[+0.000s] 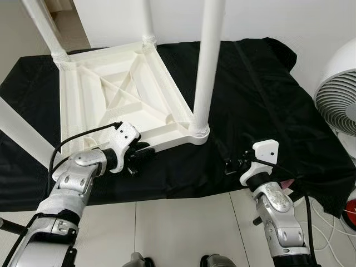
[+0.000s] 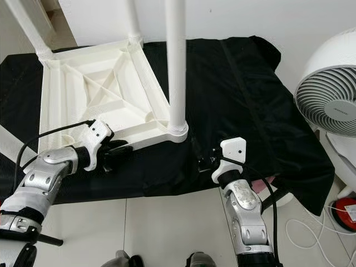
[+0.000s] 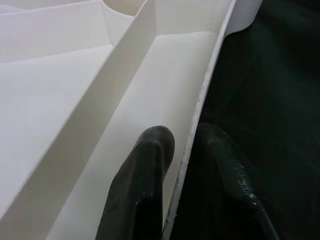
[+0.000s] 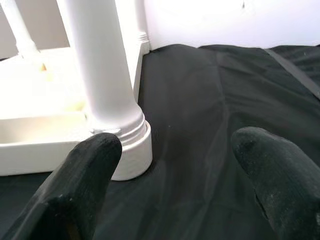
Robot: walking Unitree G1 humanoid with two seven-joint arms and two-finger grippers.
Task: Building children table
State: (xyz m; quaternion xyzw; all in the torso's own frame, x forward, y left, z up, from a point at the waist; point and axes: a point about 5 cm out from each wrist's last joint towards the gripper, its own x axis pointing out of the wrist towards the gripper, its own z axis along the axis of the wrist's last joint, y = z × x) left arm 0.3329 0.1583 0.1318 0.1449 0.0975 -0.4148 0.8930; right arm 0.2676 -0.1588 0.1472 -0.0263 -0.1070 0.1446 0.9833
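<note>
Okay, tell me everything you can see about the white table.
The white table lies upside down on a black cloth, its ribbed underside facing up. It looks like moulded plastic. Round legs stand upright from corner sockets. The left gripper pinches its near rim, one finger inside; the right gripper hovers open beside the near leg.

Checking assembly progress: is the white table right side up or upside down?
Upside down. The table lies on the black cloth with its ribbed underside facing up, and its legs point upward.

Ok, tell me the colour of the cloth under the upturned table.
Black cloth, clearest in the left eye view, against the white table.
</note>
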